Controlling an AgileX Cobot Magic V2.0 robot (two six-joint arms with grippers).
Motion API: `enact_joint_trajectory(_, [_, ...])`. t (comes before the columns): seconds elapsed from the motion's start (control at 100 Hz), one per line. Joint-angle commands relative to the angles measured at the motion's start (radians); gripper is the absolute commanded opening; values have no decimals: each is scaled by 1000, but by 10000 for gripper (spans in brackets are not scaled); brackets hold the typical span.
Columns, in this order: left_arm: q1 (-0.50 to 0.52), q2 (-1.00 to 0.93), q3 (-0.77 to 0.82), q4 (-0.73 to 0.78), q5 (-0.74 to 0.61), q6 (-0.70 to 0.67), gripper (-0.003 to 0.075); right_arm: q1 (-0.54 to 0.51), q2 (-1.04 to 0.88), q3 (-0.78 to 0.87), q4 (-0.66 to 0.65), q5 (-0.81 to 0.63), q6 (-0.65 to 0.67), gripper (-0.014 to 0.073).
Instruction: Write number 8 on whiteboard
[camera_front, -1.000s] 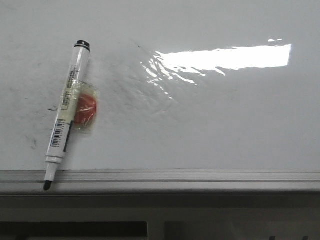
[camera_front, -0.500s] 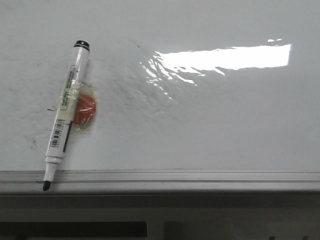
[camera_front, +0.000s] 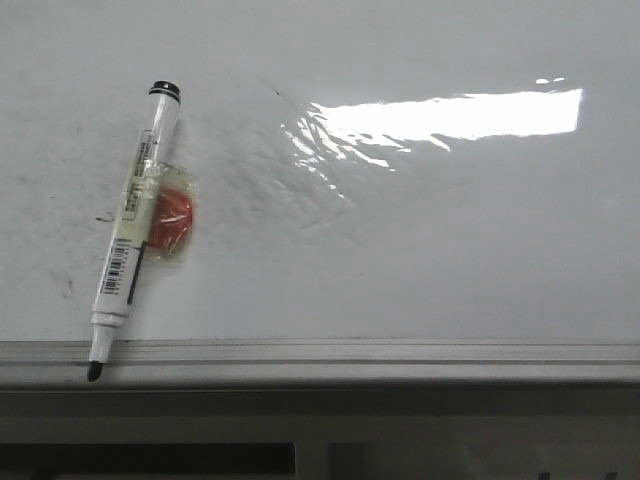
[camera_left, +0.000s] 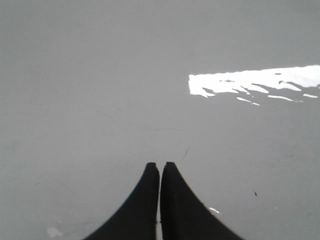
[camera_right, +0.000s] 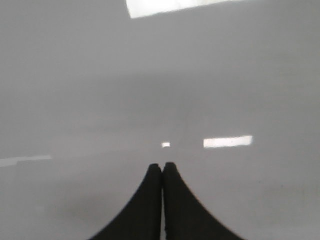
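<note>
a large glossy white whiteboard (camera_front: 420, 260) fills the front view, with faint grey smudges, a wrinkled glare patch (camera_front: 440, 118) toward its upper right, and a grey metal edge rail (camera_front: 400, 355) along the near side. no figure 8 is drawn on it yet.

at the left of the board lies a white marker pen with a black end cap and a barcode label (camera_front: 132, 235). its long axis runs nearly away from the robot, leaning slightly right: the cap end points away and the bare black tip (camera_front: 94, 372) rests over the rail. a small red round object (camera_front: 171, 219), wrapped in clear tape, touches the marker's right side at mid-length.

neither arm shows in the front view. in the left wrist view, the left gripper (camera_left: 160, 167) has its two black fingers pressed together with nothing between them, over bare board near a glare streak. in the right wrist view, the right gripper (camera_right: 162, 167) is likewise closed and empty, over a blurred pale surface.

the marker sits on the left side, so the left arm is probably the nearer one, though the wrist views do not show the marker to confirm this. the closed fingers would need to part and line up across the barrel.
</note>
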Motion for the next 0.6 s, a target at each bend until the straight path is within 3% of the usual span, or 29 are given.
enact_joint_trajectory(0.0, [-1, 38, -38, 22, -62, -7, -20, -4, 35, -38, -3, -73, 1, -63])
enact_joint_trajectory(0.06, [-1, 52, -38, 22, -62, -7, -13, -4, 43, -38, -3, -69, 1, -63])
enact_joint_trajectory(0.13, [-1, 70, -38, 19, -76, -7, 48, -4, 43, -38, -3, -70, 1, -63])
enact_joint_trajectory(0.25, [-1, 99, -38, -8, -145, -7, 269, -4, 43, -38, -3, -63, 1, -63])
enact_joint_trajectory(0.32, [-1, 115, -38, -18, -187, -7, 359, -4, 43, -38, -3, -41, 1, -63])
enact_joint_trajectory(0.46, [-20, 158, -38, -4, -195, -7, 388, -4, 43, -38, -3, 0, 1, -63])
enact_joint_trajectory(0.59, [-122, 201, -55, -4, -208, -8, 388, -4, 43, -38, -3, 32, 1, -63])
